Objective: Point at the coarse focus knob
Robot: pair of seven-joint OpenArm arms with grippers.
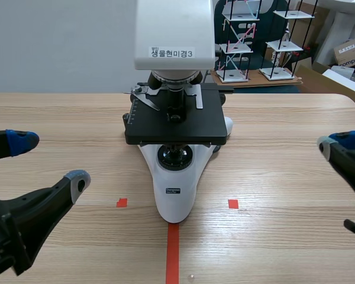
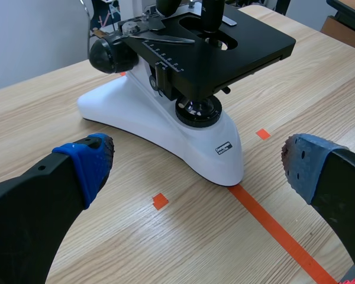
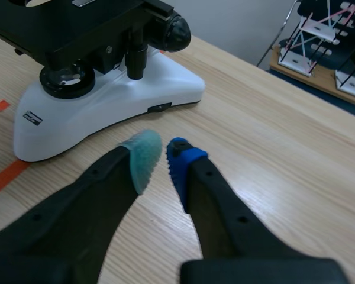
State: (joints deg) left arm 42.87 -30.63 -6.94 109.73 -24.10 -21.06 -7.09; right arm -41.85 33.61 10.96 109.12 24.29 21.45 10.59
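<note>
On the wooden table (image 1: 284, 177) stood one microscope (image 1: 176, 157), and only one. It had one flat black stage (image 1: 189, 127), one white base (image 2: 165, 127) of smooth rounded shape, and one white boxy head (image 1: 174, 23) that carried one printed label (image 1: 173, 52). Two round black knobs were seen behind the stage, one at each side. The coarse focus knob (image 3: 176, 32) was on the side of the right arm, glossy and almost ball-like. The other knob (image 2: 109, 54) was on the side of the left arm and had the same form.

Two grippers were in view. The left gripper (image 1: 48, 161) was spread wide, with a blue dotted pad on one finger and a grey one on the other. It held nothing and touched nothing, and the narrow front of the base lay ahead of it, between the fingers. The right gripper (image 3: 161, 157) was almost fully closed, with only a thin slit between its grey-green pad and its blue pad, and nothing was between them. It was over the table beside the base with its tips directed toward the microscope. The coarse focus knob was ahead of it, clearly apart from the pads.

The table showed pale wood grain and was marked with two small orange-red squares (image 1: 122, 202) and one orange-red line (image 1: 173, 254).
</note>
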